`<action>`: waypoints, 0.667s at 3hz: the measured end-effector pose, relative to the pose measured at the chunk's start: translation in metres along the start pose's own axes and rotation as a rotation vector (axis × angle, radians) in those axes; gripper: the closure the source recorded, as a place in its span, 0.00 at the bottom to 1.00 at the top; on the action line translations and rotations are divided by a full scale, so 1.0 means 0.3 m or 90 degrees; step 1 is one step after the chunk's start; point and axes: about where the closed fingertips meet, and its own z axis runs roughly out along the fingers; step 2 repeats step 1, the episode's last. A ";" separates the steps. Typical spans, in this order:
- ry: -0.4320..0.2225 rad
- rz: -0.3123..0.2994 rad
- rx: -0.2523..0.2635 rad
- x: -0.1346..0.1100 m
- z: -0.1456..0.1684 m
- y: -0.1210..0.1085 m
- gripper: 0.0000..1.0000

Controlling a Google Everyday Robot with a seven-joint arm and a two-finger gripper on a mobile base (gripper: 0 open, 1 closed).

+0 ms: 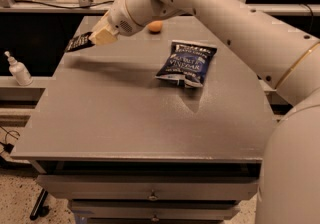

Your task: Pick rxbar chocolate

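The rxbar chocolate point(79, 43), a small black bar with white lettering, hangs in the air above the table's far left edge. My gripper point(98, 37) is shut on its right end and holds it lifted off the grey table point(125, 113). Its shadow falls on the tabletop below. My white arm reaches in from the upper right.
A blue chip bag point(187, 63) lies at the table's middle right. A small orange fruit point(155, 27) sits at the far edge behind my arm. A white pump bottle point(19, 69) stands on a ledge to the left. Drawers run below the table front.
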 end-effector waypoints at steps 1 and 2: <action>0.000 0.000 0.000 0.000 0.000 0.000 1.00; 0.000 0.000 0.000 0.000 0.000 0.000 1.00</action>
